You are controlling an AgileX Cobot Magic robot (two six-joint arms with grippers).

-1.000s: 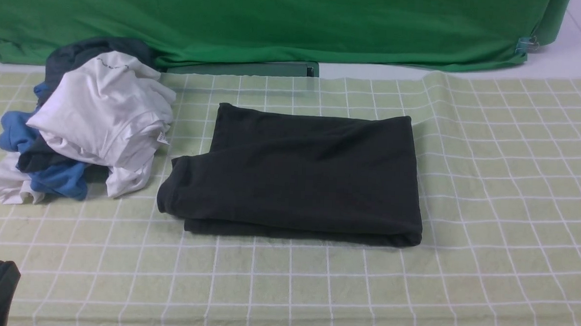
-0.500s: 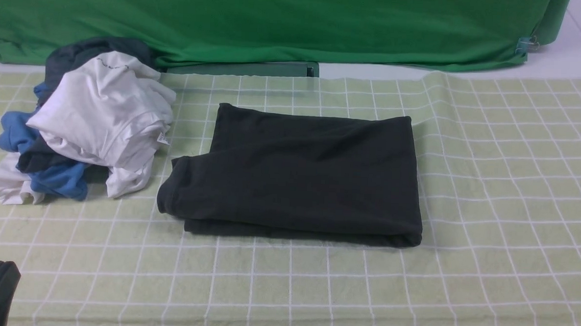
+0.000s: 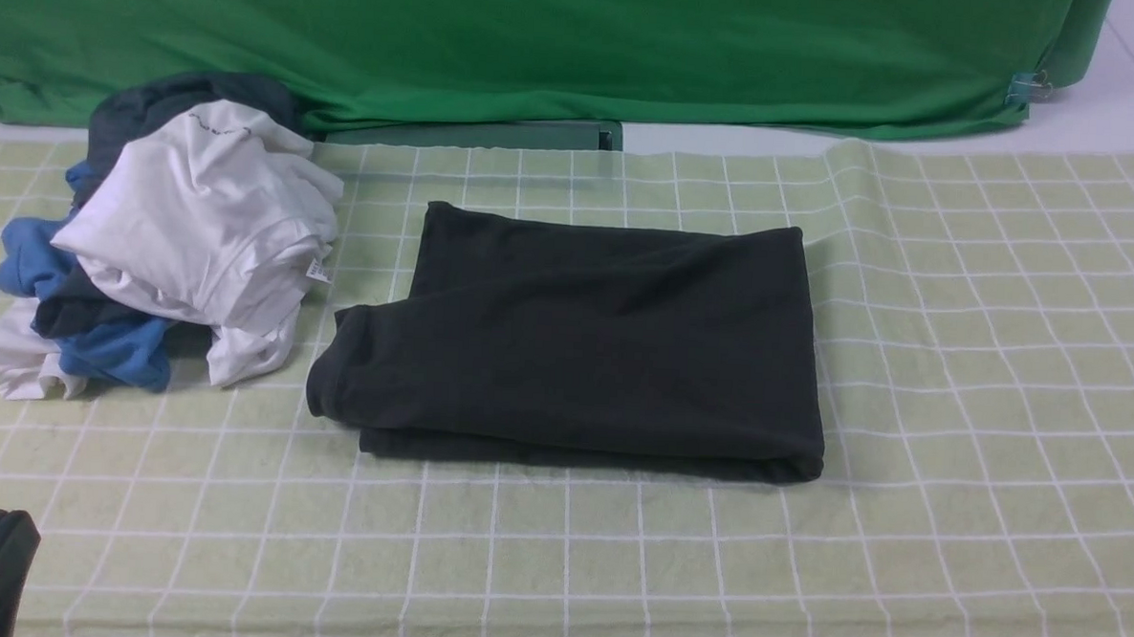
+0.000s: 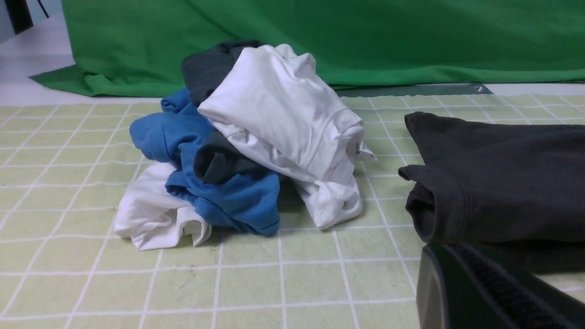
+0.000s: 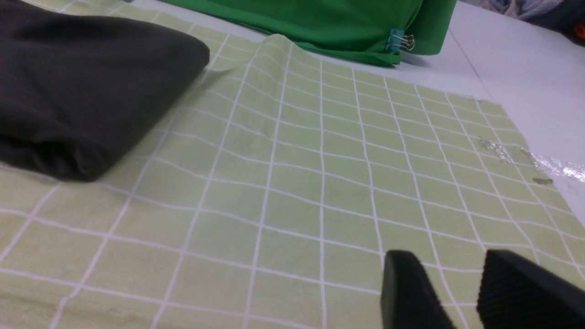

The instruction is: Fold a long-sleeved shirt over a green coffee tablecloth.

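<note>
**Front view: black shirt lies folded on the checked cloth**

Front view shows the long-sleeved shirt (image 3: 585,343) lying folded into a flat, thick block in the middle of the green coffee tablecloth (image 3: 986,375). One rolled bit of the shirt sticks out on the robot's left side, with a cuff-like hem at its end. No print or label shows on the shirt.

Just beside it, on the robot's left, sits a heap of clothes (image 3: 168,244). The heap has white, blue and dark grey pieces all bunched up. It does not touch the black shirt. A small white tag hangs from the white piece.

Behind the checked cloth hangs a bright green sheet (image 3: 541,40). A small clip (image 3: 1022,87) holds its far right corner.

The left gripper (image 4: 493,292) is raised at the near left edge of the cloth, away from the rolled end of the shirt. Its jaws are pressed together and it holds nothing. Only a dark corner of it shows in the front view.

The right gripper (image 5: 461,292) is raised over bare checked cloth on the right side, apart from the shirt. Its two fingers (image 5: 406,292) have a gap between them, and only the cloth shows through the gap. It holds nothing.
</note>
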